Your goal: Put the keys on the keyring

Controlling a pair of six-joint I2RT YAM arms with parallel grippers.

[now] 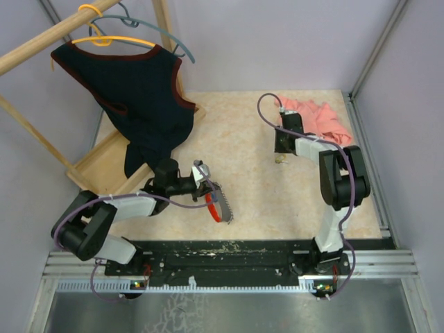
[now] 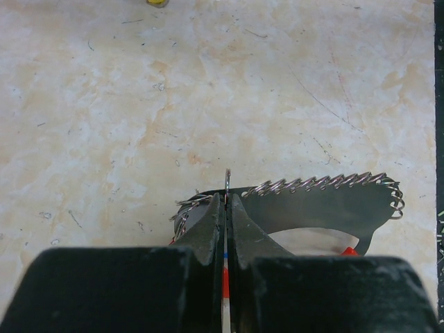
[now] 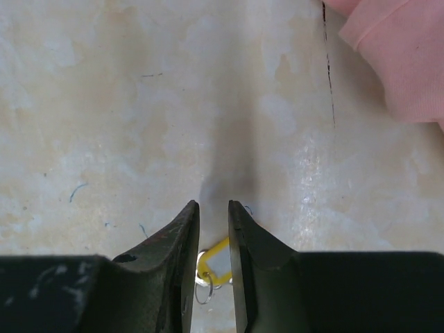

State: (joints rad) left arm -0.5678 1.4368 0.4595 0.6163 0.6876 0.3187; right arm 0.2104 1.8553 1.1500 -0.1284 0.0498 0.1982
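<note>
The left arm reaches in from the lower left of the top view, and the left fingers [image 1: 206, 184] sit just below the frame's centre, a little to its left. They hold the keyring [image 1: 219, 202] above the tabletop [image 1: 243, 139]. Its red loop and silvery ridged strip hang down and to the right of the fingertips. In the left wrist view the left fingers [image 2: 216, 215] are pressed almost together on a thin metal ring that stands on edge between their tips. The coiled silvery strip of the keyring [image 2: 322, 184] runs off to the right, and a bit of red shows at the lower right under a grey plate.

The right arm rises from the lower right and bends back toward the upper middle of the top view. There the right fingers [image 1: 281, 157] point down at the tabletop just left of a crumpled pink cloth [image 1: 320, 118]. In the right wrist view the right fingers [image 3: 189, 220] stand a narrow gap apart. A yellow-tagged key [image 3: 216, 266] with a small wire ring shows in that gap near the bottom edge. It cannot be told whether they pinch it or only straddle it. The pink cloth [image 3: 402, 55] fills the upper right corner.

A dark vest [image 1: 142, 97] hangs from a hanger on a wooden rack [image 1: 48, 38] in the upper left.
</note>
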